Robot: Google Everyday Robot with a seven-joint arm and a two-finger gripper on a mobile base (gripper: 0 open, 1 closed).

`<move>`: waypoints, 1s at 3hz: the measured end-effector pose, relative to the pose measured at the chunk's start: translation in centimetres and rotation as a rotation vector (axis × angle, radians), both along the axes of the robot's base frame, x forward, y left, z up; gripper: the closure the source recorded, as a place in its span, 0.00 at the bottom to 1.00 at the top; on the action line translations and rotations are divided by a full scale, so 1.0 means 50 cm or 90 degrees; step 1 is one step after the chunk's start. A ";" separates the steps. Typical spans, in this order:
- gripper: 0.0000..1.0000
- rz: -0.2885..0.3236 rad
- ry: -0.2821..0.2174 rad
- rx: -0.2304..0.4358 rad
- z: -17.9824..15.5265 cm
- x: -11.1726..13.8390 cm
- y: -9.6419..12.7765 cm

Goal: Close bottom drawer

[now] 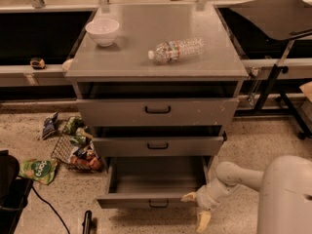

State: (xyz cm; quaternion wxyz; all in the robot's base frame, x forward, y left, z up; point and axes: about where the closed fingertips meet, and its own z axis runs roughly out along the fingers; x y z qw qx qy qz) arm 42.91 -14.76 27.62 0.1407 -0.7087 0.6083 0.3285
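The bottom drawer [151, 201] of the grey cabinet [156, 57] is pulled far out, and its deep grey box looks empty. Its low front with a small black handle [159, 204] faces me. My gripper [194, 212] is low on the floor side, at the right front corner of this drawer. Its two pale fingers are spread open and hold nothing. One finger [189, 197] lies against the right end of the drawer front, the other [203, 220] points down at the floor. The middle drawer [158, 146] and the top drawer [157, 111] each stand slightly out.
A white bowl [102, 31] and a lying plastic bottle [176, 49] are on the cabinet top. A wire basket with snack packs [77, 151] and loose bags [40, 170] lie on the floor to the left. A black table stand [273, 82] is to the right.
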 end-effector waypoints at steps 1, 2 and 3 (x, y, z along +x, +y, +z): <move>0.41 0.006 0.002 -0.011 -0.092 0.004 -0.010; 0.65 -0.012 0.007 -0.019 -0.171 0.016 -0.024; 0.88 -0.042 -0.021 -0.021 -0.208 0.059 -0.043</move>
